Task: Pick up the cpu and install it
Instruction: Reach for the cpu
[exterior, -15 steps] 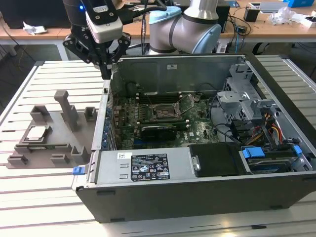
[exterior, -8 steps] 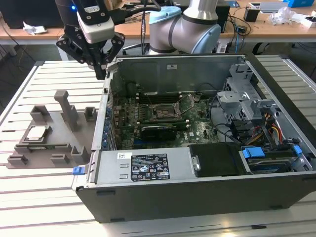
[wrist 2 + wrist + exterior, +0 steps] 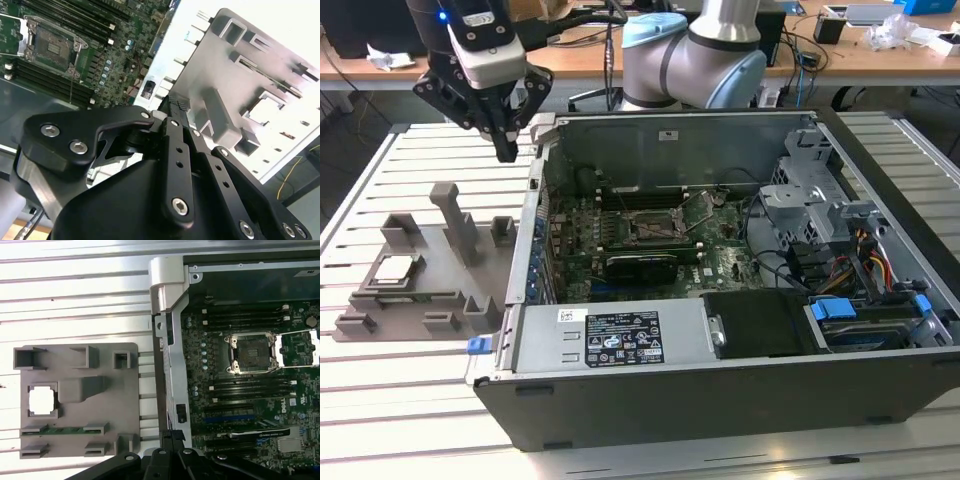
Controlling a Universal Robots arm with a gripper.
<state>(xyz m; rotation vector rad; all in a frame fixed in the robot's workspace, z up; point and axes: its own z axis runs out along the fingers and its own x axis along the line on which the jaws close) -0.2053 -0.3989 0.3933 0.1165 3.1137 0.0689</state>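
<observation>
Cpu (image 3: 398, 268) lies flat in a square pocket of the grey holder tray (image 3: 438, 262) on the slatted surface (image 3: 420, 400), to the exterior view's left of the open computer case (image 3: 720, 400). Hand (image 3: 506, 150) hangs high, pointing straight down near the case's side wall, well apart from the cpu, fingers pinched together, nothing held. Motherboard socket (image 3: 653, 228) has its bracket swung open.

The cpu (image 3: 397, 268) shows pale silver (almost white in the first wrist view) against its matte grey tray (image 3: 440, 305). The motherboard (image 3: 725, 262) is dark green with black slots (image 3: 245, 317). The gripper (image 3: 506, 150) is black, the table (image 3: 410, 400) white and ribbed in stripes. The case (image 3: 720, 400) is dark grey.
</observation>
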